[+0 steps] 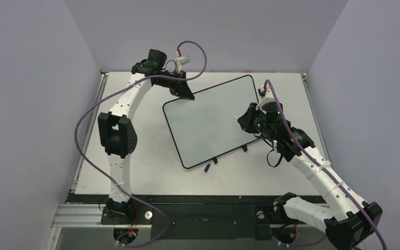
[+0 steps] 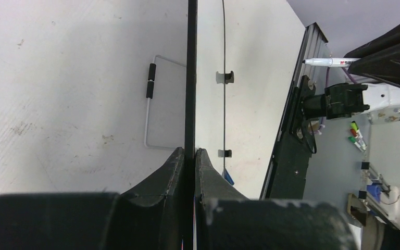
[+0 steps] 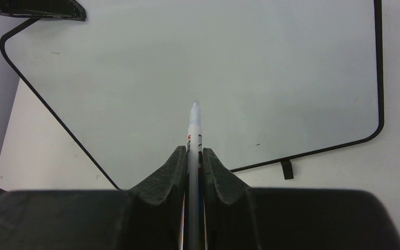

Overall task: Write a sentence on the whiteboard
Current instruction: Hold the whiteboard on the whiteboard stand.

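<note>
Top external shows the whiteboard (image 1: 211,122) tilted up askew over the table (image 1: 135,172), just past its centre toward 1 o'clock. Its face is blank, so no sentence is started. Two clip feet (image 1: 244,148) stick out along its near long edge.

I judge it a thin, stiff, light panel with a glossy face, likely to skate on the table under pen pressure. So the rim at a corner is the place to hold it, clear of the writing area.

My left gripper (image 1: 182,91) is there, at the board's 11 o'clock corner. In the left wrist view its fingers (image 2: 176,166) press together on the black rim.

My right gripper (image 1: 247,121) sits at the board's 3 o'clock edge, pinching a marker (image 3: 195,125) that points over the white face. The tip does not touch it.

A small blue cap (image 1: 207,168) lies at 6 o'clock, just off the near edge.
</note>
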